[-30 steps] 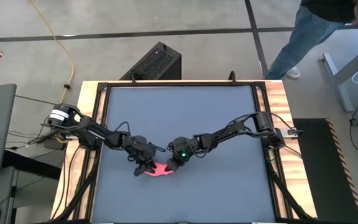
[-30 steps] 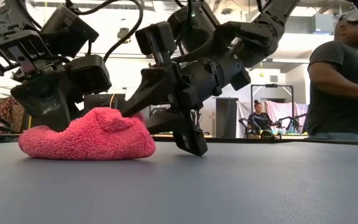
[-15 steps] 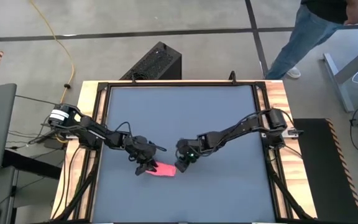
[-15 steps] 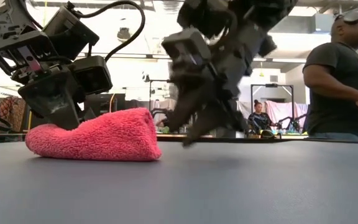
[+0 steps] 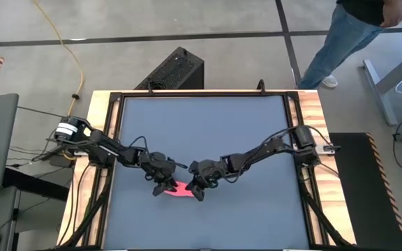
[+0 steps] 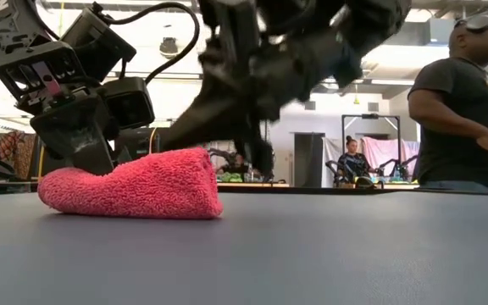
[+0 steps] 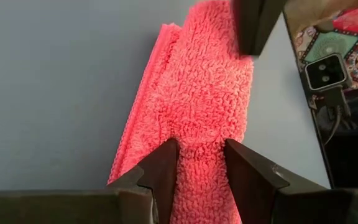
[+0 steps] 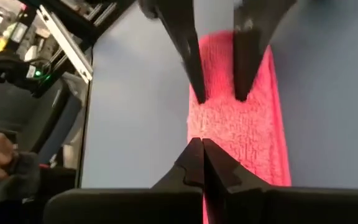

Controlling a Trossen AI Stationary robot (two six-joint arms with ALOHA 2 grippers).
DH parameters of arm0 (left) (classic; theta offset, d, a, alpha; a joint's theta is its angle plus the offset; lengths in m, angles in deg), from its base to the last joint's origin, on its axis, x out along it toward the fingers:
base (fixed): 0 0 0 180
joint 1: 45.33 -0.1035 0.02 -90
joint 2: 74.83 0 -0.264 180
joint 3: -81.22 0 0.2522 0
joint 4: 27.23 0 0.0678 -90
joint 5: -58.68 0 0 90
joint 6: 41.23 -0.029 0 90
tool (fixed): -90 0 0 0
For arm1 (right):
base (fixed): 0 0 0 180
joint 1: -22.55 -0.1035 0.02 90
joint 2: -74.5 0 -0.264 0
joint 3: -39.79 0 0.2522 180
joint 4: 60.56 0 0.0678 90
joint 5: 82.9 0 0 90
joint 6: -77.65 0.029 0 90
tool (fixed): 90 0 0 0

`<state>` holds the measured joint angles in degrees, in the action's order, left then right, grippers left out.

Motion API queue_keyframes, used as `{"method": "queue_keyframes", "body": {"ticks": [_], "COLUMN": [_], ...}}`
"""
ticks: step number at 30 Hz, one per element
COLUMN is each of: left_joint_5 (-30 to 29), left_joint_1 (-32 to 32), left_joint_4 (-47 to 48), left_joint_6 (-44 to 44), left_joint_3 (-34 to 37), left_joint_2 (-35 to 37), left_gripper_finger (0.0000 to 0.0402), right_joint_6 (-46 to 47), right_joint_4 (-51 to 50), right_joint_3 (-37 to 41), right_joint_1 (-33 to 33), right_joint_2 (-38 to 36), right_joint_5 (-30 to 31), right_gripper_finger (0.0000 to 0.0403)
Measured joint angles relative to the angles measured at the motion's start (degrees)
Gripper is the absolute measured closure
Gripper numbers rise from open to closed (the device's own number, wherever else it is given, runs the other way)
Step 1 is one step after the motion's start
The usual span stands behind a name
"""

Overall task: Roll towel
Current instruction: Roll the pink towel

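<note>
Pinching the towel between my left claw's fingers, I keep my right claw clenched, empty, lifted just above the towel; pushing too hard could drag the roll loose.

Both arms reach inward and low, the left end effector with fingers parted and pointing down, the right end effector just beside it, fingers pressed together.
</note>
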<state>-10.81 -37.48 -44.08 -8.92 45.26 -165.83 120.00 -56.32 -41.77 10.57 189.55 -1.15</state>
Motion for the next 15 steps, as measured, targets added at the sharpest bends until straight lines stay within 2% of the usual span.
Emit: {"method": "queue_keyframes", "body": {"ticks": [5, 8, 15], "left_joint_5": [1.25, 1.77, 7.82], "left_joint_1": [-0.41, -0.96, -4.02], "left_joint_4": [0.86, 1.58, 1.8], "left_joint_6": [0.41, 0.92, 0.94], "left_joint_3": [-0.59, -0.61, -0.63], "left_joint_2": [-0.02, -0.02, 0.31], "left_gripper_finger": [0.0274, 0.0274, 0.0274], "right_joint_6": [3.56, 6.1, 9.72], "right_joint_4": [-0.13, -0.93, -4.9], "right_joint_3": [-0.08, -0.18, -0.45], "right_joint_1": [0.43, 0.48, 0.45], "right_joint_2": [3.56, 5.14, 5.87], "right_joint_5": [0.72, 0.85, 1.36], "right_gripper_finger": [0.0376, 0.0382, 0.0387]}}
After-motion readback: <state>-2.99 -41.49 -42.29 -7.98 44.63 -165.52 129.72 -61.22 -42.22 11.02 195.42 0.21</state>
